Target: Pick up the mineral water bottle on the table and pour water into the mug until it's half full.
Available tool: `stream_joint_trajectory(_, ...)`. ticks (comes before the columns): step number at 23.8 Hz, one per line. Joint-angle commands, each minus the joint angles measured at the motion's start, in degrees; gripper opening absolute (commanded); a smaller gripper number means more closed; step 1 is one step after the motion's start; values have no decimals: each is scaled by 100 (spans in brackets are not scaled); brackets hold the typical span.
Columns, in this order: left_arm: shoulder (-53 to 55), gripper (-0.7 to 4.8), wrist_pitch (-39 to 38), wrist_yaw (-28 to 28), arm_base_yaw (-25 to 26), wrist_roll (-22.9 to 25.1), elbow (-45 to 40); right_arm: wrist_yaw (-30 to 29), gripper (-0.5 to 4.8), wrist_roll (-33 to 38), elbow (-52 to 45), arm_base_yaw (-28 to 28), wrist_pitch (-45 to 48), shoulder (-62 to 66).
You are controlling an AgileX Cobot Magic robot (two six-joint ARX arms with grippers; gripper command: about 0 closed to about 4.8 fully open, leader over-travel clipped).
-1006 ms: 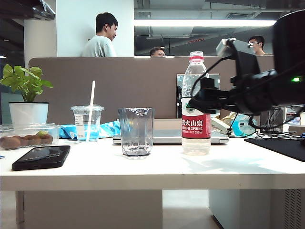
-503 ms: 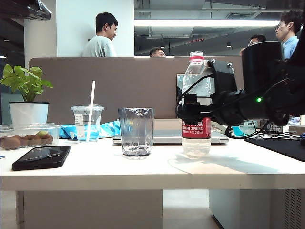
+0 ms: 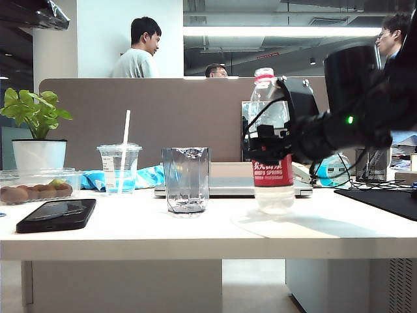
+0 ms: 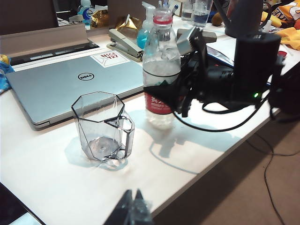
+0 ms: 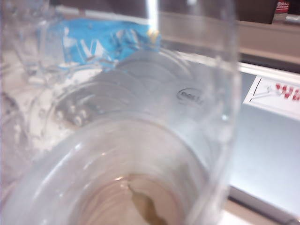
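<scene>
The mineral water bottle stands on the white table, right of centre, leaning slightly. My right gripper reaches in from the right and is shut on it at the top of the red label. The left wrist view shows black fingers clamping either side of the bottle. The bottle's clear wall fills the right wrist view and hides the jaws. The mug, a clear faceted glass, stands left of the bottle with nothing visible in it. My left gripper is shut, hovering over the table's front edge.
A silver laptop lies just behind the mug and bottle. A black phone, a lidded cup with a straw, a food container and a potted plant sit at the left. A black mat lies at the right.
My right gripper came in from the right, sank to label height and closed on the bottle. The bottle shifted slightly right and now leans.
</scene>
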Motion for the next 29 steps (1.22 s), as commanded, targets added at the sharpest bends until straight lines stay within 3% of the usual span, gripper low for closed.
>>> stream_joint_trajectory(1, -17, -4, 55, 9, 7, 42, 33, 22, 260, -1193, 46, 9, -619, -616)
stream_joint_trajectory(6, -17, -4, 55, 11, 7, 42, 33, 343, 261, -2404, 496, 11, -2177, -1130)
stream_joint_trajectory(8, -17, -4, 55, 9, 7, 42, 33, 909, 261, -3154, 1169, 105, -3342, -1152)
stream_joint_trajectory(9, -17, -4, 55, 9, 7, 42, 33, 1001, 261, -3377, 1320, 146, -3499, -1145)
stream_joint_trajectory(17, -15, -4, 52, 9, 7, 42, 33, 1696, 261, -5062, 1864, 334, -3742, -1128)
stream_joint_trajectory(23, -15, -4, 52, 9, 7, 42, 33, 1895, 262, -5663, 1910, 332, -3821, -1038)
stream_joint_trajectory(29, -13, -4, 55, 9, 7, 42, 33, 2124, 264, -5724, 2190, 337, -3939, -544)
